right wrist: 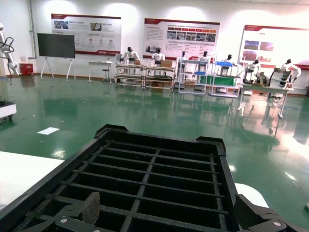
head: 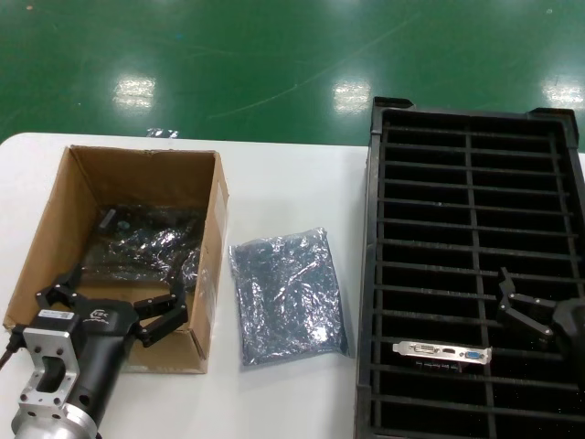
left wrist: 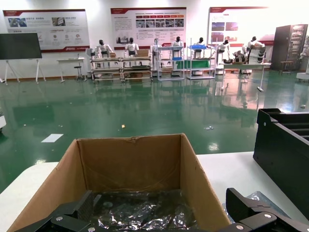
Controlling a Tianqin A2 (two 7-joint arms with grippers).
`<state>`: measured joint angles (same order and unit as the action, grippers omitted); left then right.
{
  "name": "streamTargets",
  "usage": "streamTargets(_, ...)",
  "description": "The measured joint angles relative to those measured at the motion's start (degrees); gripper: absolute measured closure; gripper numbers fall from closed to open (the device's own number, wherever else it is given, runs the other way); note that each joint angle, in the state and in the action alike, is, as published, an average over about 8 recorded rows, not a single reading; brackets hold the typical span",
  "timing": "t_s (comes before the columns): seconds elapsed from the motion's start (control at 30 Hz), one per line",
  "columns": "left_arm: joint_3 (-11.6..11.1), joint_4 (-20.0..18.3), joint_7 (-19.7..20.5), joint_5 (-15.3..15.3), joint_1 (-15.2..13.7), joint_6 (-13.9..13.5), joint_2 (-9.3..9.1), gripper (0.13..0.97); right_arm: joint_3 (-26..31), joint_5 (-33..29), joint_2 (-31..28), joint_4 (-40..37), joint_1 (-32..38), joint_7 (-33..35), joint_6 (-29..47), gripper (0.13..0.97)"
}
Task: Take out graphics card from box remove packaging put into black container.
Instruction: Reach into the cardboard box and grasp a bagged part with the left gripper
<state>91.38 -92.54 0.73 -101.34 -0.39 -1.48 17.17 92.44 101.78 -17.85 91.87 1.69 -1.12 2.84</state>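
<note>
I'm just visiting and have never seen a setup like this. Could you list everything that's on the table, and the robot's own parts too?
Box: one, brown cardboard, open-topped, on the table's left side.
Bagged item: one, crinkly grey-silver plastic, lying inside the box; contents not clear.
Bag on the table: one, grey-silver, flat between box and tray.
Black container: one, slotted tray in two columns, on the right side.
Graphics card: one, silver bracket with white and blue ports, standing in a near slot of the tray.
Table: one, white.
Left gripper: black fingers open, over the box's near end.
Right gripper: black fingers open, above the tray near the card.
</note>
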Motion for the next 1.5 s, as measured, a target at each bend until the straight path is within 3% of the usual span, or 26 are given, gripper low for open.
streamTargets(0.5,0.1,-0.1,0.0,0.0,-0.1,0.4,0.67,0.132,0.0,0.0,0.0,0.0,0.0,0.0,0.0,0.129)
streamTargets(0.63,0.1,-0.2,-0.7,0.7,-0.9,1.0,2.91,0.132,0.0,0.0,0.0,0.0,0.0,0.0,0.0,0.129)
streamTargets(0.77,0.0,0.4,-2.4,2.6,-3.5,0.6,6.9,0.132,0.0,0.0,0.0,0.0,0.0,0.0,0.0,0.129)
streamTargets(0.93,1.4,4.0,-4.5,6.8,-9.1,-3.4,13.77,0.132,0.0,0.0,0.0,0.0,0.0,0.0,0.0,0.129)
streamTargets(1.03,3.7,8.2,-6.5,9.6,-13.7,-8.0,17.63,0.132,0.0,0.0,0.0,0.0,0.0,0.0,0.0,0.129)
streamTargets(1.13,6.8,13.5,-9.6,11.9,-19.2,-13.3,19.97,0.132,0.0,0.0,0.0,0.0,0.0,0.0,0.0,0.129)
streamTargets(1.3,12.6,24.4,-17.7,15.3,-29.9,-20.9,19.89,0.132,0.0,0.0,0.0,0.0,0.0,0.0,0.0,0.129)
streamTargets(1.5,18.3,39.3,-31.1,18.2,-41.4,-25.6,15.84,0.132,0.0,0.0,0.0,0.0,0.0,0.0,0.0,0.129)
